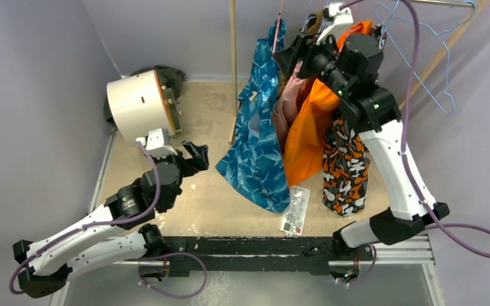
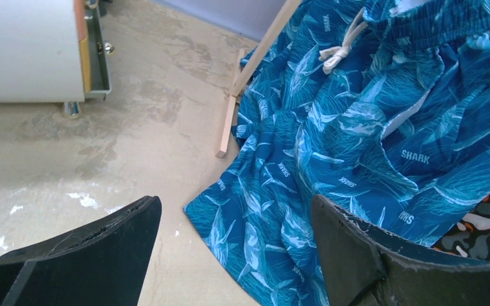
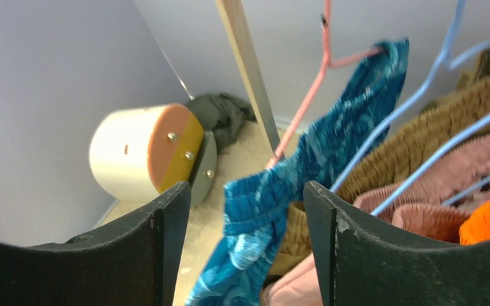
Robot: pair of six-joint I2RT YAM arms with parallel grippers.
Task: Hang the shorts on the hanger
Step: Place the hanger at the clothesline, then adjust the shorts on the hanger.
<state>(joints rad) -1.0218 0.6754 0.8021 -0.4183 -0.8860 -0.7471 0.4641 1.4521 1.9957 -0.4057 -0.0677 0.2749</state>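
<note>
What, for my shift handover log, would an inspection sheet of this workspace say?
Surface: beige table, stained.
Job's things: shorts draped over pink hanger, lower end resting on the table.
Clutter: white drum, plastic packet, orange shorts.
Grippers: left gripper open, empty; right gripper open, waistband between its fingers.
Cables: purple cable along each arm.
Surroundings: grey walls, wooden post.

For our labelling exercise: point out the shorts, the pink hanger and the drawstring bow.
shorts (image 1: 255,150), top view, middle of fabric
pink hanger (image 3: 326,41), right wrist view, upright wire
drawstring bow (image 2: 337,54), left wrist view, knot
</note>
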